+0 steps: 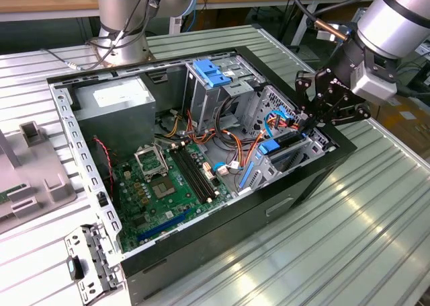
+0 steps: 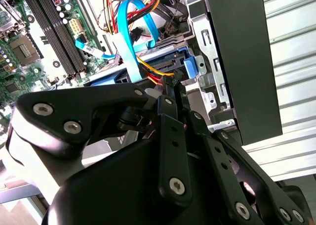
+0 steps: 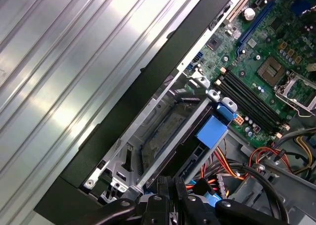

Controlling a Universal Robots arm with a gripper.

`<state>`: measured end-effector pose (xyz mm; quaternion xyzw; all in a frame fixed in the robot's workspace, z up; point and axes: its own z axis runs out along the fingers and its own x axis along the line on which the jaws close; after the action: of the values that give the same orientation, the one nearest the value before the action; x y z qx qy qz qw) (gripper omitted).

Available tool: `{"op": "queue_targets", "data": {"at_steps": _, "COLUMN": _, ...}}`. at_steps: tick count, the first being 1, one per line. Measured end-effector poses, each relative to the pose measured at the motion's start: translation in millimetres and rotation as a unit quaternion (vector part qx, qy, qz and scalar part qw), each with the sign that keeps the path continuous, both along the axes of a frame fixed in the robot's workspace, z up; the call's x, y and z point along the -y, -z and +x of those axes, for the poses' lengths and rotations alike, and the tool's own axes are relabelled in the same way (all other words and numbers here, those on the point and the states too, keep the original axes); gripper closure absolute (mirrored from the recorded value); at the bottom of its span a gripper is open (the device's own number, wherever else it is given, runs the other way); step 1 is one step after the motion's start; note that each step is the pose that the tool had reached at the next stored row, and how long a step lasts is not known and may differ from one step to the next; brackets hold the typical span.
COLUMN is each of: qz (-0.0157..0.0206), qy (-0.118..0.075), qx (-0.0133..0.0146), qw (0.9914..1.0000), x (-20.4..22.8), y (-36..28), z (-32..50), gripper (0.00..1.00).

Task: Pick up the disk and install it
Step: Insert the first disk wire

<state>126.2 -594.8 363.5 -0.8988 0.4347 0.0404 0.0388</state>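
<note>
Pincer [image 1: 310, 123] fingers together at rear of disk [image 3: 170, 136], seated edge-on in bay of computer case [image 1: 306, 178].

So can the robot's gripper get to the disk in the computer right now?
Probably yes. The gripper is already down at the disk, which stands on edge in its bay at the case's front corner. The case is open on top, and only loose cables lie nearby.
</note>
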Motion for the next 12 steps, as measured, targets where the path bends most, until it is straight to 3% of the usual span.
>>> {"op": "queue_targets", "data": {"at_steps": 12, "qz": 0.0002, "qy": 0.004, "qx": 0.0000, "qw": 0.99999, "x": 0.0, "y": 0.1, "z": 0.0, "gripper": 0.83}}
